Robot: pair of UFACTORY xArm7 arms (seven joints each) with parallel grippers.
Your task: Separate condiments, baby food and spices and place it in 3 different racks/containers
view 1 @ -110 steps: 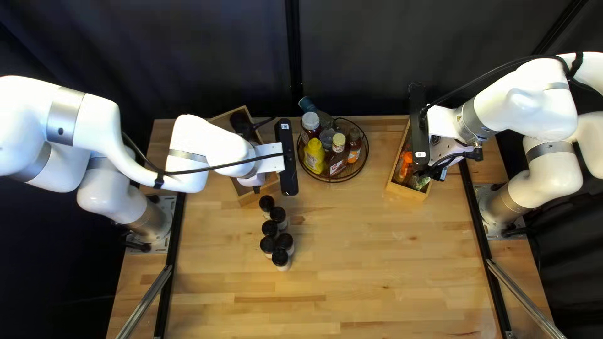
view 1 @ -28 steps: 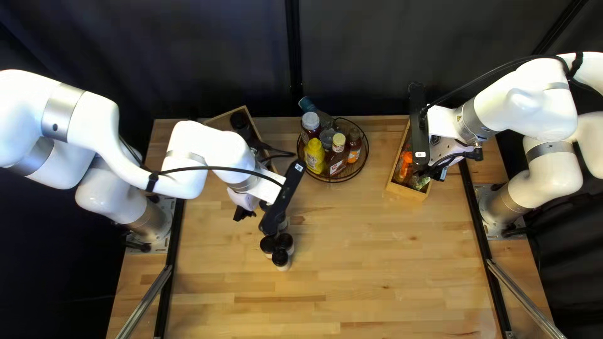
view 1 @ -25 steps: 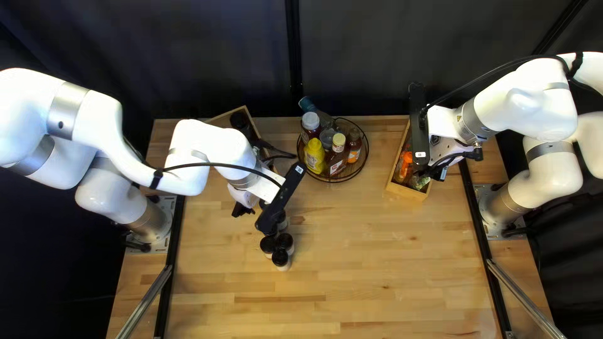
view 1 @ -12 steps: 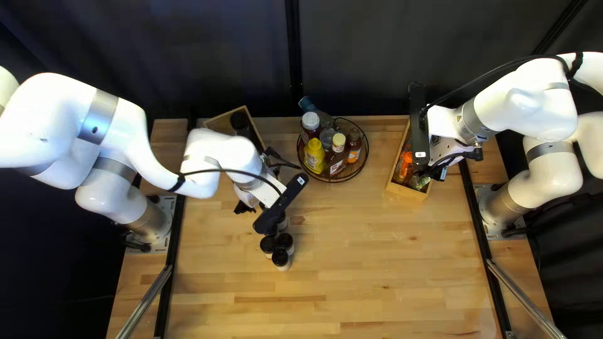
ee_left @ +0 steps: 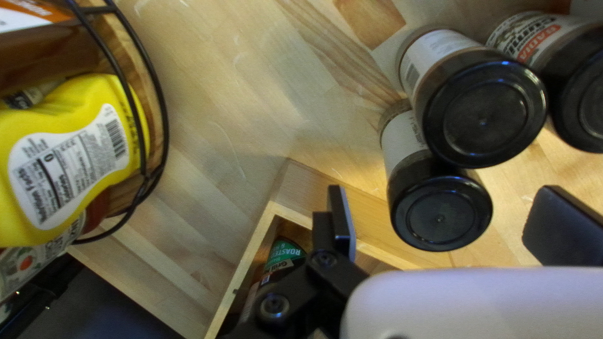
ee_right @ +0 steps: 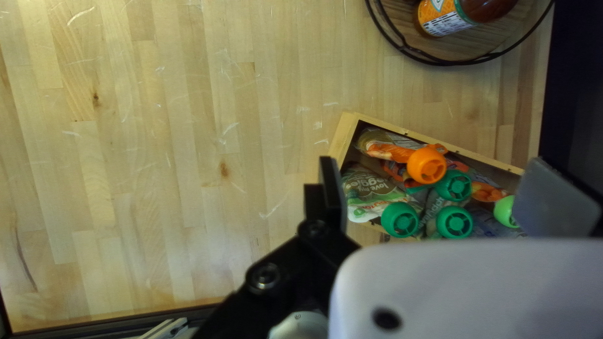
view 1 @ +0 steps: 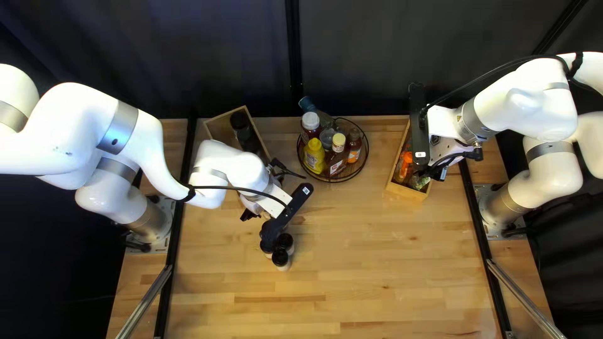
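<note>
Left claw (view 1: 251,206) stands wide open, grips nothing; black-capped jars (view 1: 281,257) at 5 o'clock from it, top left view. Right claw (view 1: 441,150) wide open, empty.

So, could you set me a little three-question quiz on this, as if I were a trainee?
1. Where is the yellow bottle? A) lying on the table by itself; B) in the round rack; C) hanging in the air.
2. True or false: the left gripper is open.
3. Fill in: the visible pouch caps in the wooden box are green, except one, which is ____.

Key: 1 B; 2 true; 3 orange.
</note>
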